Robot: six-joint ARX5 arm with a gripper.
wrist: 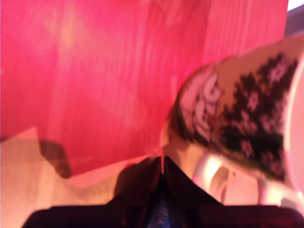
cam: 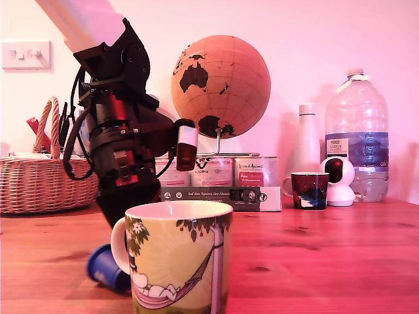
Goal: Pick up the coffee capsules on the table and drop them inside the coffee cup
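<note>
A dark-blue coffee capsule [cam: 107, 268] lies tilted on the table [cam: 314, 255], just behind the handle of the coffee cup [cam: 180, 258]. The cup is yellow-green with a hammock drawing and stands nearest the camera. The black arm [cam: 124, 157] reaches down behind the cup, which hides its fingertips in the exterior view. In the blurred wrist view my gripper [wrist: 163, 166] has its dark fingers [wrist: 137, 190] pressed together with a patch of blue [wrist: 159, 216] between them. The patterned cup wall [wrist: 237, 114] lies close beside them.
Along the back stand a wicker basket [cam: 39, 180], a cork globe [cam: 219, 85] over tins and a book, a small dark espresso cup [cam: 309, 190], a white bottle [cam: 306, 140], a small white camera [cam: 339, 180] and a large water bottle [cam: 357, 137].
</note>
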